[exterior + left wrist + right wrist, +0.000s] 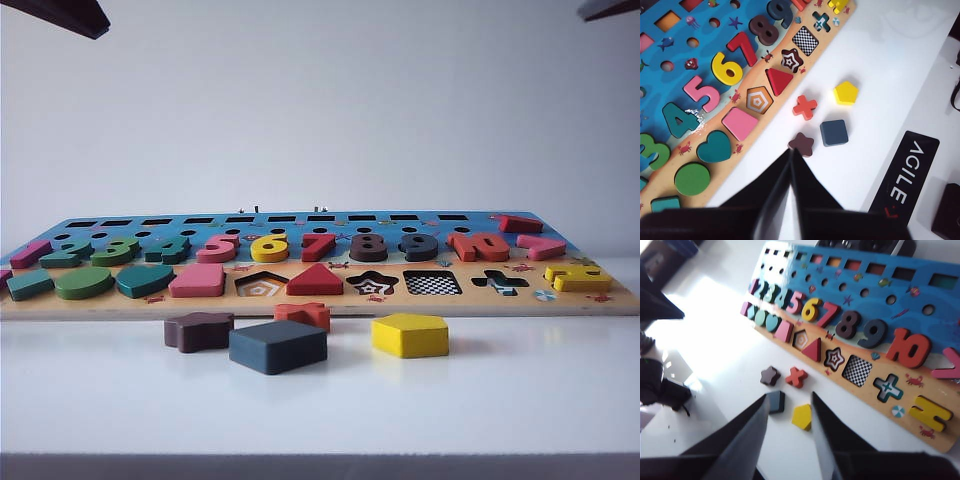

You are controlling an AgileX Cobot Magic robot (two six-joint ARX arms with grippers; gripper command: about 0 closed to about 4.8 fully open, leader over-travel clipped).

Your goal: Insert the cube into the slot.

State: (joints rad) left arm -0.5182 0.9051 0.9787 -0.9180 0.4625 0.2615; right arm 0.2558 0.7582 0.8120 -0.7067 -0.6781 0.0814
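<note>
the cube (278,346) lies on the table (520,400), in front of the board, untouched, the slot (432,283) empty. come straight down over its flat sides — clear of the yellow pentagon (410,335). right gripper (788,412) hovers above, tilted down, jaws apart; left gripper (791,156) also aloft, jaws together.

- On my exterior feed, the wooden puzzle board (560,305) carries a row of raised number pieces; I read 2, 3, 4, 5, 6, 7, 8, 9 and 10.
- The yellow 6 (269,246), red 7 (318,245) and dark 8 (368,245) are clearest.
- In my left wrist feed, a black label (904,177) on the white table edge reads "AGILE" in white letters.
</note>
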